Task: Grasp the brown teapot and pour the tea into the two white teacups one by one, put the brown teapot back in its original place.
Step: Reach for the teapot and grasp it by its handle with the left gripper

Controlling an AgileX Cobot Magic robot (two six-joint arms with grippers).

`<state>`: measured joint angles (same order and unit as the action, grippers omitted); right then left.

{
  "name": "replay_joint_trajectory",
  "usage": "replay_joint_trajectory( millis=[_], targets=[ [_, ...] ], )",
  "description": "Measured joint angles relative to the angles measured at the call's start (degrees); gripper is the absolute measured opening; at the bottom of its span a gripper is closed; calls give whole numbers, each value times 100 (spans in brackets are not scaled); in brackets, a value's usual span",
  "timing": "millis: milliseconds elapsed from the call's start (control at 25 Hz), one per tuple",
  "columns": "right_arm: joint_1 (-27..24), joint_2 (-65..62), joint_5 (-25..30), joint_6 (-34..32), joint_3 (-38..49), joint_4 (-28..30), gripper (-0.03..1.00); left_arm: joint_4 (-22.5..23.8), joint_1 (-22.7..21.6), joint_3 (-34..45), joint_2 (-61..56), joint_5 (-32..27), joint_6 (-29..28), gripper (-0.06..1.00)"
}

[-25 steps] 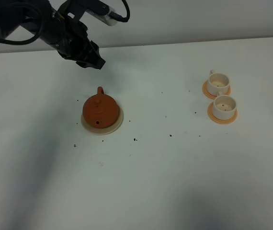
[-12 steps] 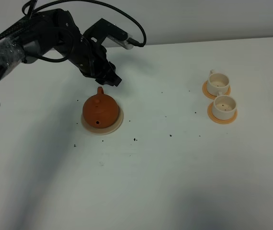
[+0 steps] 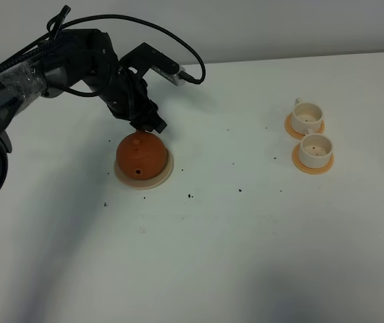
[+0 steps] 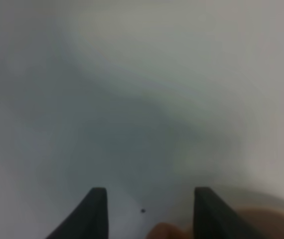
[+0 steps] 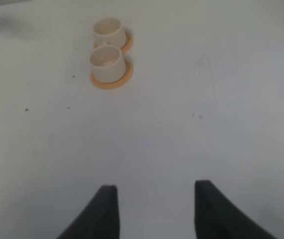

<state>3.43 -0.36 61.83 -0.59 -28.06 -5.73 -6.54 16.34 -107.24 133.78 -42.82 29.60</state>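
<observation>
One brown teapot (image 3: 140,158) sits on its one cream coaster (image 3: 168,173) at about 9 o'clock on the white table (image 3: 212,256), spout turned to 6 o'clock. The left gripper (image 3: 149,125) hangs at the pot's 12 o'clock edge, on the handle side. Its two black fingers (image 4: 96,214) are spread wide and grip nothing, and its wrist view shows a blurred brown bit of the pot between them. At 3 o'clock, well apart from the pot, stand two white cups, the far teacup (image 3: 306,116) just at 12 o'clock of the near teacup (image 3: 315,149), each on one of two orange saucers (image 3: 290,128). The right gripper (image 5: 152,209), seen only by its own camera, is parted and empty
</observation>
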Motion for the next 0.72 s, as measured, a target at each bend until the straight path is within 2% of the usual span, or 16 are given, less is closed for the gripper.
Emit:
replay_joint_trajectory(
  millis=[480, 720],
  targets=[
    [0, 0, 0, -5, 0, 0, 37, 210, -164, -9, 0, -263, -603, 41],
    [0, 0, 0, -5, 0, 0, 37, 440, -201, -51, 0, -654, -916, 41]
  ],
)
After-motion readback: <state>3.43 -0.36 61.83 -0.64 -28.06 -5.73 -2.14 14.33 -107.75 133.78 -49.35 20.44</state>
